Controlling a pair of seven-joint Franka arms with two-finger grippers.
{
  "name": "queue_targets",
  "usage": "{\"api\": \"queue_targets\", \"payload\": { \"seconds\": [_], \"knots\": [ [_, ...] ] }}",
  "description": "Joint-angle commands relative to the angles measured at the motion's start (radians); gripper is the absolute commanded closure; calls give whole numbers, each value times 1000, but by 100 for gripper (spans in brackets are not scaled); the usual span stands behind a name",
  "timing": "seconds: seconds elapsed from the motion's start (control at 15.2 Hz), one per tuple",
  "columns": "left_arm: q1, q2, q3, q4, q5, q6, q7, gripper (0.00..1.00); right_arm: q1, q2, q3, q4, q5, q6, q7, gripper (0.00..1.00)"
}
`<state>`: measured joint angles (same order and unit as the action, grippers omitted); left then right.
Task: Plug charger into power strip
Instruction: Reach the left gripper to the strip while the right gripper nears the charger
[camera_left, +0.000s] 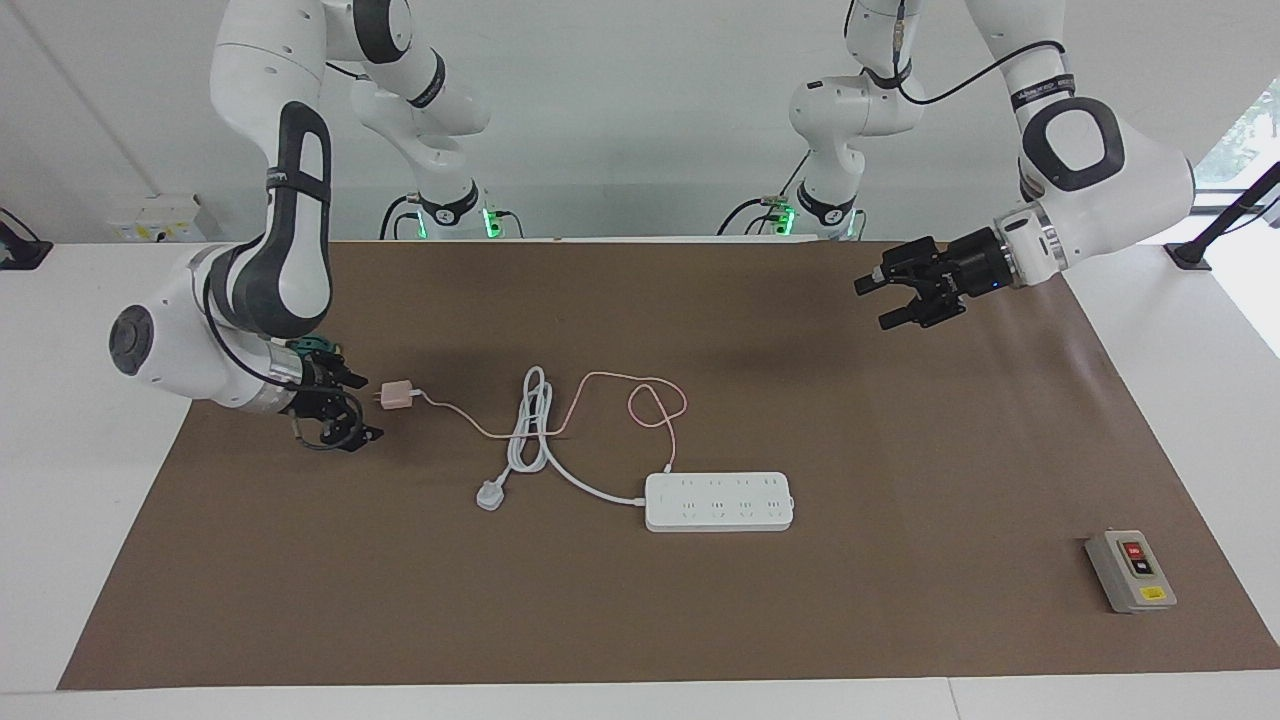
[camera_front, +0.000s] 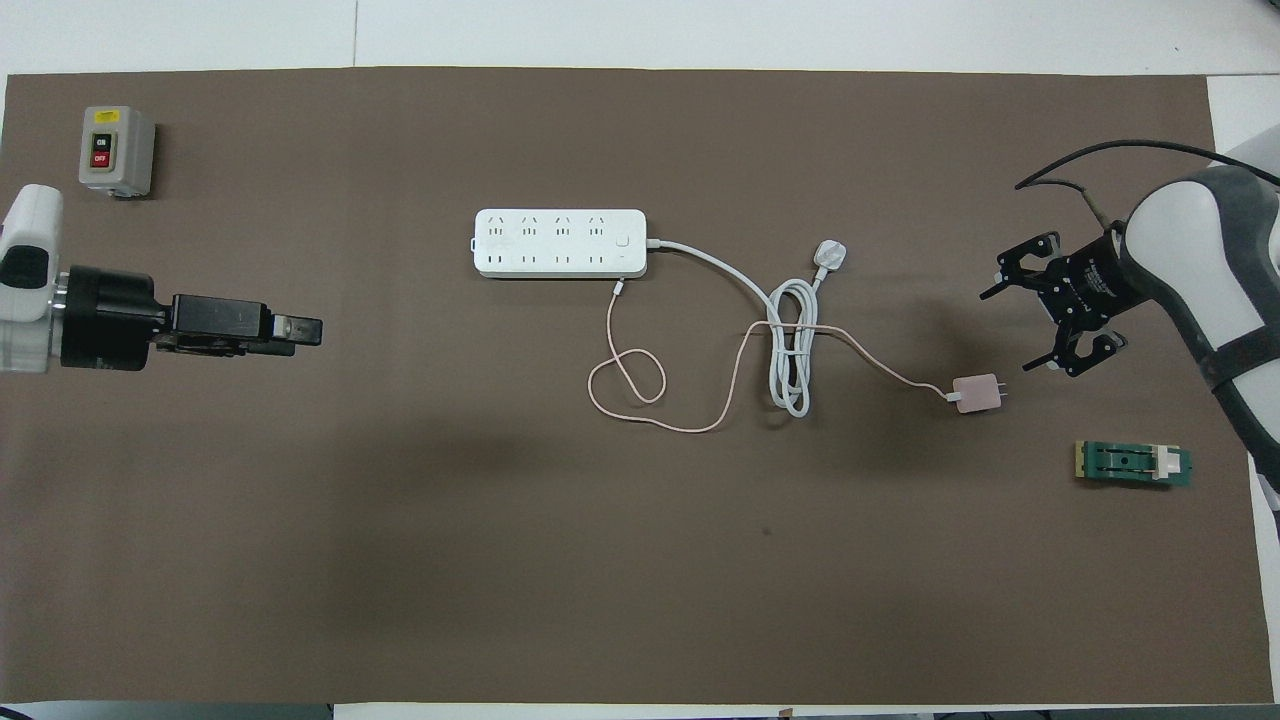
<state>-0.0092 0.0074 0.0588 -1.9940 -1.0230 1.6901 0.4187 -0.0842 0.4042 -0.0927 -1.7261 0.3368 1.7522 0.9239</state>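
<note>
Sockets on the power strip (camera_left: 719, 501) hold nothing that can be seen; the strip lies flat on the brown mat (camera_left: 900, 420), well apart from both grippers, with its thick white cord (camera_left: 530, 430) looped toward the right arm's end. The right gripper (camera_left: 352, 408) hangs low over the mat with its fingers spread apart and nothing between them. Its arm is bent down steeply from above, wrist turned downward. The charger (camera_left: 398, 396) lies just beside those fingertips, prongs pointing toward them, apart from them. A thin pink cable (camera_left: 640, 400) trails from the charger across the white cord to the strip. A green block (camera_front: 1133, 464) sits near this gripper, nearer the robots. The left gripper (camera_left: 883, 296) is raised over bare mat, pointing slantwise down, fingers apart and empty. A grey switch box (camera_front: 116, 150) lies near it; its black button reads ON, while the red button reads OFF.
</note>
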Motion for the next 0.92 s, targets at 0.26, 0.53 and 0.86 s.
{"api": "queue_targets", "payload": {
  "seconds": [0.26, 0.53, 0.86],
  "knots": [
    [-51, 142, -5, -86, -401, -90, 194, 0, -11, -27, 8, -70, 52, 55, 95, 0],
    [-106, 238, -5, -86, -509, -138, 333, 0, -58, -38, 7, -89, 88, 44, 81, 0],
    [-207, 244, -5, -114, -661, -76, 330, 0, -74, -56, 7, -145, 123, 52, 19, 0]
  ]
}}
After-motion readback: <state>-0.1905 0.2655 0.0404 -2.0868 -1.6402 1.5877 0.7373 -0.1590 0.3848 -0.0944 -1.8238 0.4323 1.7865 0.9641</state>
